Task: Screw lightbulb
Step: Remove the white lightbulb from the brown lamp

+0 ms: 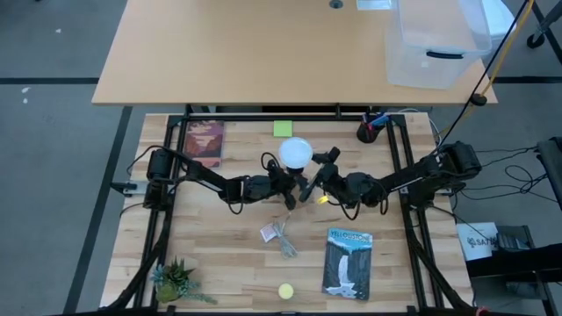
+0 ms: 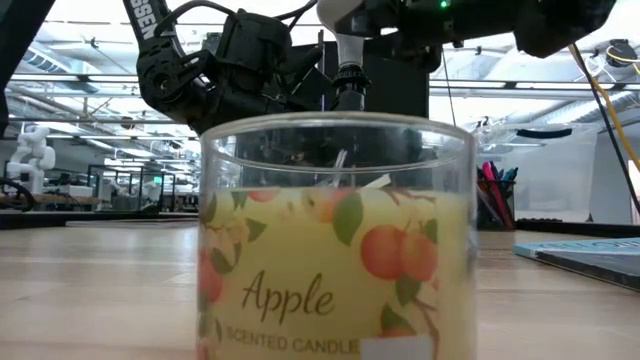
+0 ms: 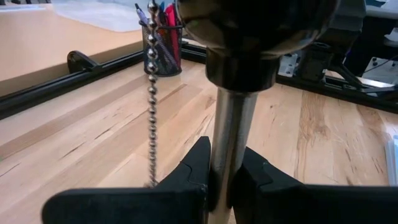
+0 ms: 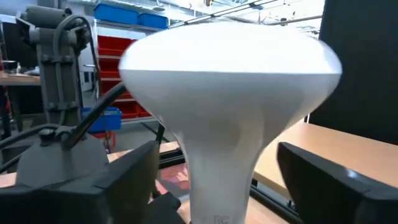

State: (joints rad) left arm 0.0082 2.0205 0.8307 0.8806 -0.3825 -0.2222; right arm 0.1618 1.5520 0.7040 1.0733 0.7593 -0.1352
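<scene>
The white lightbulb (image 1: 296, 152) stands globe up on the dark socket (image 3: 242, 68) of a small lamp with an upright metal stem (image 3: 231, 124). A bead chain (image 3: 151, 93) hangs beside the stem. My left gripper (image 1: 288, 186) comes from the table's left and is shut on that stem below the socket. My right gripper (image 1: 314, 184) comes from the right and is open. Its two fingers (image 4: 124, 180) stand on either side of the lightbulb's tapering neck (image 4: 221, 168), with a gap showing on each side. The lamp's foot is hidden. My left gripper pinches the lamp's metal stem (image 3: 225, 168) between its two fingers (image 3: 186, 171), a little below the socket. The fingers reach in nearly level from the table's left and lie across the upright stem. The stem stands straight up; where its lower end rests is out of sight.
An apple candle jar (image 2: 335, 240) fills the low view at the near edge. A blue book (image 1: 349, 262), a red book (image 1: 204, 140), a green note (image 1: 282, 128), a pen cup (image 1: 367, 132), a small plant (image 1: 173, 281) and a crumpled wrapper (image 1: 277, 233) lie around the arms.
</scene>
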